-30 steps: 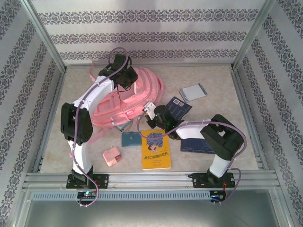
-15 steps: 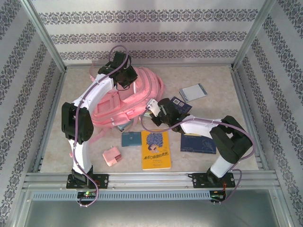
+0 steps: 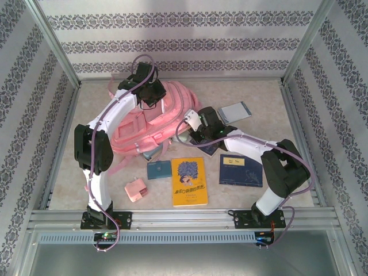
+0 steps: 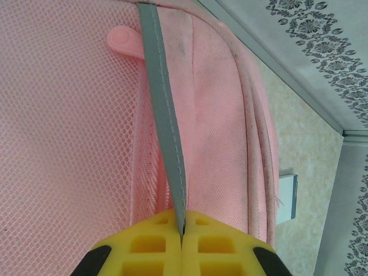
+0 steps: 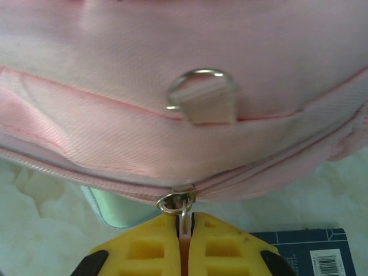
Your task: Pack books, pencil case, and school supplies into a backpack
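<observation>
Backpack (image 3: 135, 129): flat on table, directly ahead of both jaw pairs, nothing loaded yet.
Books: yellow book (image 3: 189, 181) and yellow-labelled navy book (image 3: 240, 170) behind right jaws. The navy one is uncovered since right arm swung away.
Teal box (image 3: 158, 169), pink block (image 3: 136, 190): well behind left jaws, untouched.
Left gripper (image 4: 181, 221): jaws clamped on grey webbing strip (image 4: 164, 132), unmoved. Judged to be anchoring bag.
Right gripper (image 5: 184, 229): jaws pinched on zip pull (image 5: 183, 214), has travelled along bag edge. Zip likely being drawn open, packing to follow.
</observation>
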